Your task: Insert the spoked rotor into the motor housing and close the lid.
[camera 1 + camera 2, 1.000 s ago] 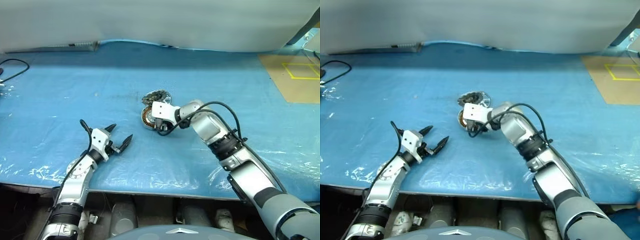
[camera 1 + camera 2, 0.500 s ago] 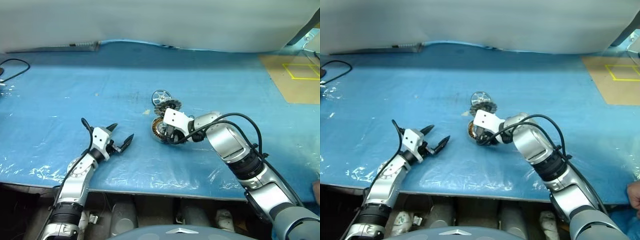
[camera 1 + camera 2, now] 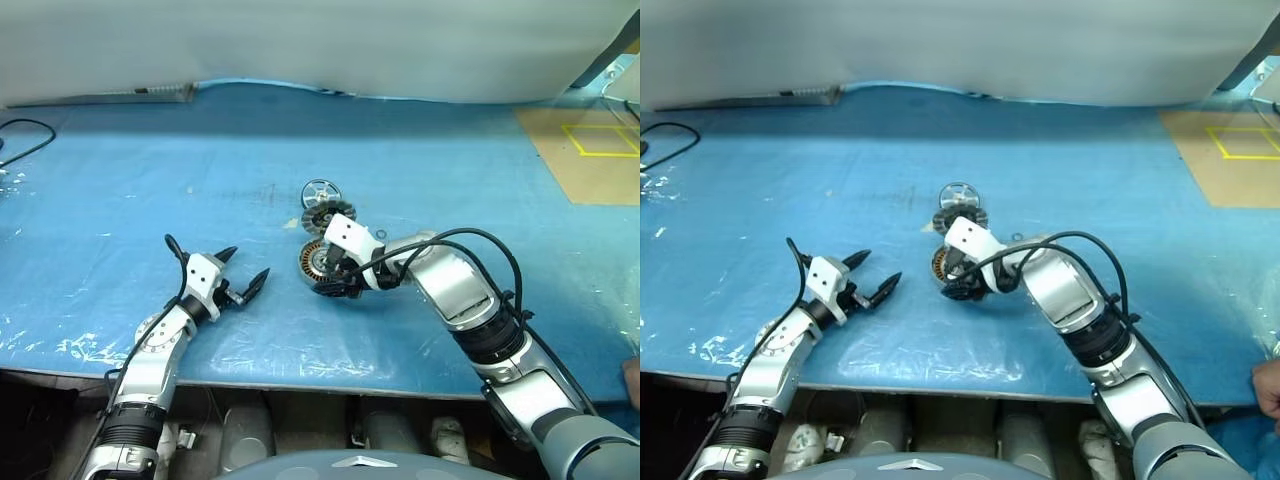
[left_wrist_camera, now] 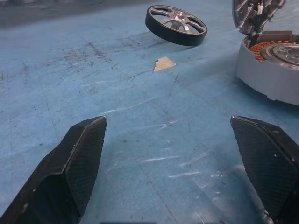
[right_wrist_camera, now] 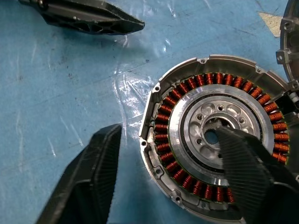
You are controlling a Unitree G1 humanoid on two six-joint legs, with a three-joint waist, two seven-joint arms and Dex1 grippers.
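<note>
The right gripper [image 5: 163, 172] has just spread, releasing the housing [image 5: 215, 140]; the rotor [image 3: 321, 192] beyond it waits, uninserted.

The right end effector [image 5: 163, 186] stands with its two black fingers spread apart. One finger [image 5: 88, 182] hangs over bare blue bench [image 5: 60, 93], clear of the motor housing's rim. The other finger [image 5: 247, 163] lies over the motor housing [image 5: 215, 135], its tip above the central hub; contact cannot be confirmed. The housing lies flat, face up, its ring of copper-orange windings exposed around a silver centre. Beyond the fingertips, another black finger [image 5: 88, 18] reaches across the bench. A grey metal edge [image 5: 290, 42] shows just beside the housing.
</note>
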